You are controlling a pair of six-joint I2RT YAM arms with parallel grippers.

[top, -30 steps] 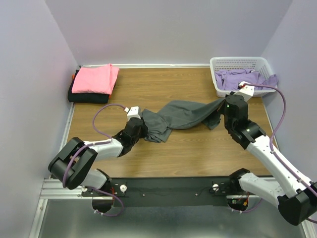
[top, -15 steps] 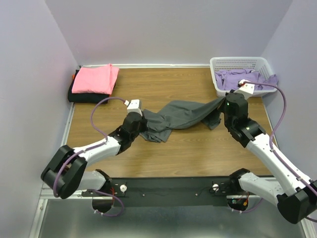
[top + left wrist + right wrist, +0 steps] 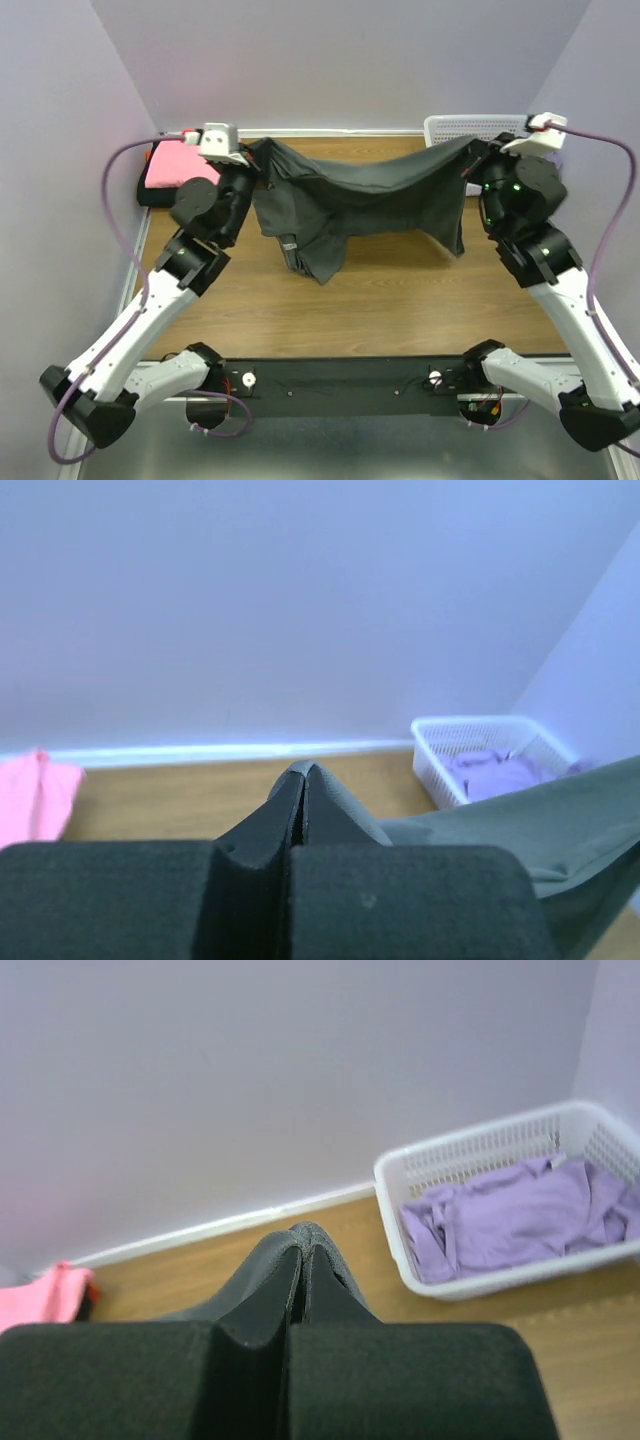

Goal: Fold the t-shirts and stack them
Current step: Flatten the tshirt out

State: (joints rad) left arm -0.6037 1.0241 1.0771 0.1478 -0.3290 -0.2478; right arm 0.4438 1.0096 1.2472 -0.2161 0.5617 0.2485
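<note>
A dark charcoal grey t-shirt (image 3: 370, 195) hangs stretched in the air between my two raised arms, and its lower part droops toward the table. My left gripper (image 3: 256, 163) is shut on the shirt's left top edge, where cloth wraps the closed fingertips (image 3: 303, 772). On the right top edge my right gripper (image 3: 474, 160) is shut, with a grey hem (image 3: 250, 1275) pinched over its tips (image 3: 305, 1230). A folded bright pink t-shirt (image 3: 170, 165) lies on a black one (image 3: 155, 195) at the back left. Lavender t-shirts (image 3: 520, 1220) fill the basket.
The white lattice basket (image 3: 445, 125) stands at the back right corner, partly hidden behind the held shirt and the right arm. Walls close in the table at the back and on both sides. The wooden table top (image 3: 380, 300) lies below the hanging shirt.
The left gripper closed on the grey shirt. Both arms then rose nearly straight up, lifting the shirt off the table and spreading it out between them.
</note>
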